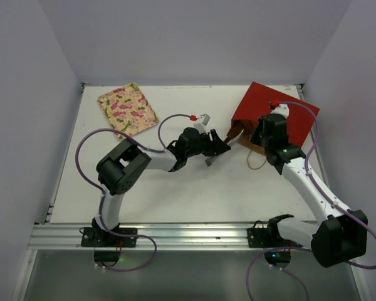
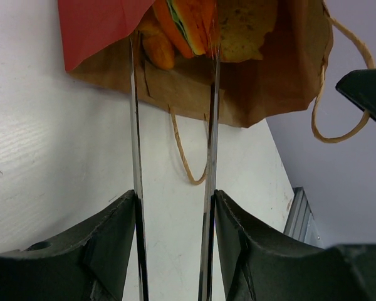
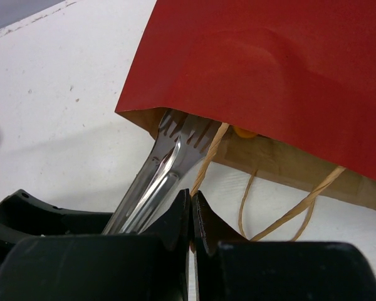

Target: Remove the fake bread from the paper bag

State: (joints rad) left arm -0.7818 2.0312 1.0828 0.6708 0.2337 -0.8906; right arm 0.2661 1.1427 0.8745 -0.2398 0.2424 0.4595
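Left wrist view looks straight along a pair of metal tongs [image 2: 136, 125] into the open mouth of the paper bag [image 2: 263, 81]. The left gripper [image 2: 175, 200] is clamped on the tongs, one blade lying against each finger, so that squeezing the fingers would close the blades. For now the blades stand apart. The tool seems to be there for reach: slim blades slip into the flat bag where the bulky fingers would not.

The fake bread [image 2: 188, 22] is inside the bag, just within the mouth. A striped orange-and-green piece sits between the two blade tips, and a plain orange piece lies just beside the left blade. Whether the tips touch either piece I cannot tell. The bread thus lies well ahead of the gripper itself, at the far end of the tongs.

The right gripper [image 3: 192, 200] is clenched, and a cord handle [image 3: 210, 157] runs from the bag's upper lip down between its fingertips. It appears to pinch that cord, probably to hold the red upper side up and the mouth open.

The bag lies flat at the far right corner of the table [image 1: 175, 188], mouth turned toward the middle. A floral tray [image 1: 126, 110] sits at the far left corner, well apart from it. No bread shows outside the bag, so the next move is likely to close the blades on the striped piece.
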